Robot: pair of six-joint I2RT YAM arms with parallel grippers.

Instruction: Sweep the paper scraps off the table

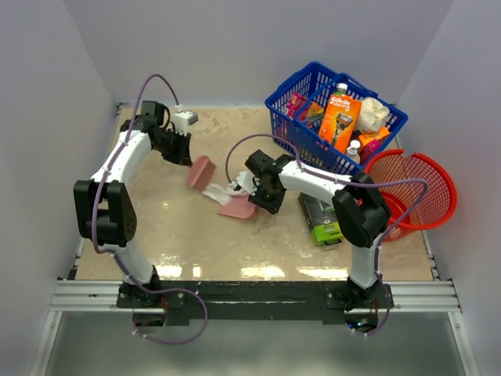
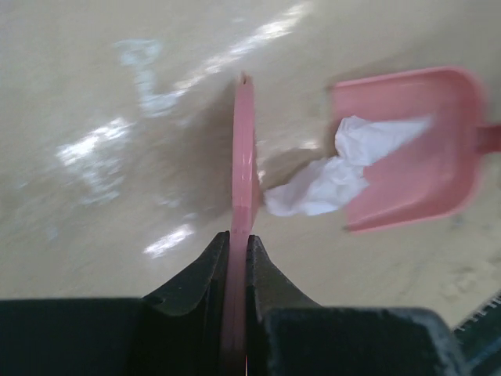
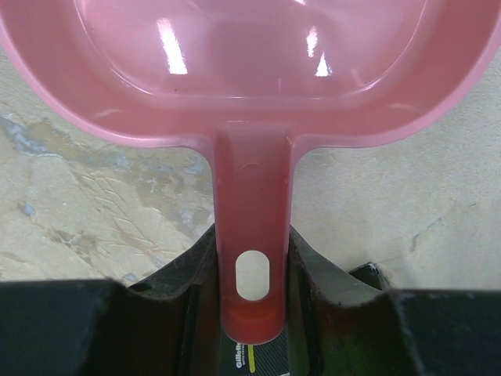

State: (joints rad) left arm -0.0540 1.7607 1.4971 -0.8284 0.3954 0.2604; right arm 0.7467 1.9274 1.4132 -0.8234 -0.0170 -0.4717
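Paper scraps [image 2: 329, 176] bunched into one white wad, half inside the mouth of the pink dustpan [image 2: 415, 149], half trailing out over its lip onto the bench [image 2: 94, 94]. Featherweight, soft and crumpled by the look. Likely to drift or spring back at a quick shove, so better pushed than pinched: low and slow, from the side away from the dustpan. No other loose bits seen around the dustpan in the top view, though possibly some hidden from that view.

Just beside the wad, opposite the dustpan, touching it or nearly so: a flat pink scraper [image 2: 243, 157], standing on edge, clenched between the left jaws. Behind the dustpan, right jaws clamped on its handle [image 3: 252, 258], close to the hanging hole.

Right of the dustpan, a dark and green box [image 1: 322, 221] flat on the bench. "Gillette" partly readable on a dark pack under the handle in the right wrist view. Beyond the dustpan, a blue basket [image 1: 286, 106] holding an orange pack [image 1: 340, 117], lettering too small to read for sure. Further right, a red basket [image 1: 438, 196].
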